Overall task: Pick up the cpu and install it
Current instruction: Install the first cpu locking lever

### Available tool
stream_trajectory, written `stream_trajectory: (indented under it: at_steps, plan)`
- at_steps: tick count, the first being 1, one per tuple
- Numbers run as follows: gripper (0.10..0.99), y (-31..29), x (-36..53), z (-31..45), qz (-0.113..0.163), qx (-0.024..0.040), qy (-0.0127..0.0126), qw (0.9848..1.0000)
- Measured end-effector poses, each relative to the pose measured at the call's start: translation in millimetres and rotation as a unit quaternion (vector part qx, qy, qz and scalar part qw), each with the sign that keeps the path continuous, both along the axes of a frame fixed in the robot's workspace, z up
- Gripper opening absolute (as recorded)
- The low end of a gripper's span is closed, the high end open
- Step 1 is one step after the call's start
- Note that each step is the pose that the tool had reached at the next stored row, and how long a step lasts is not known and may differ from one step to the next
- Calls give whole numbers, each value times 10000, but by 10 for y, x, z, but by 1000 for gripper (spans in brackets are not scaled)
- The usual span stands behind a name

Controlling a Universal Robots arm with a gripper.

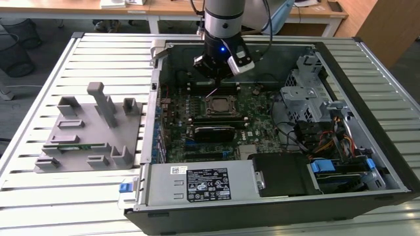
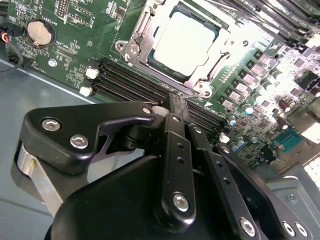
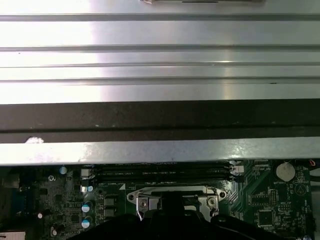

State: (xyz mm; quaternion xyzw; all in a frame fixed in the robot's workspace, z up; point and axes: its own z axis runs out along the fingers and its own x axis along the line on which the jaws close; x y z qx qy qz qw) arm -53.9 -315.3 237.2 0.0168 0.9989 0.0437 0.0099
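Fingers: gripper (image 2: 176, 102) pinched together, holding nothing | chip: cpu (image 2: 186, 41) lies in its socket on the green board (image 1: 262, 115), at 12 o'clock from the fingertips in the second wrist view | risk: an unlatched socket frame could let it shift

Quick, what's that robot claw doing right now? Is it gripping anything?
Gripper: closed, holding nothing, raised above the cpu, which sits in its socket on the motherboard.

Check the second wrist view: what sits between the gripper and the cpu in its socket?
A bank of black memory slots on the motherboard runs between the gripper and the socketed cpu.
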Motion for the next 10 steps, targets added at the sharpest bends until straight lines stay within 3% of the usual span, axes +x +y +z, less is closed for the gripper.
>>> stream_trajectory:
  at_steps: [10]
  plan:
    - [114,21,26,-28,28,0,0,10000]
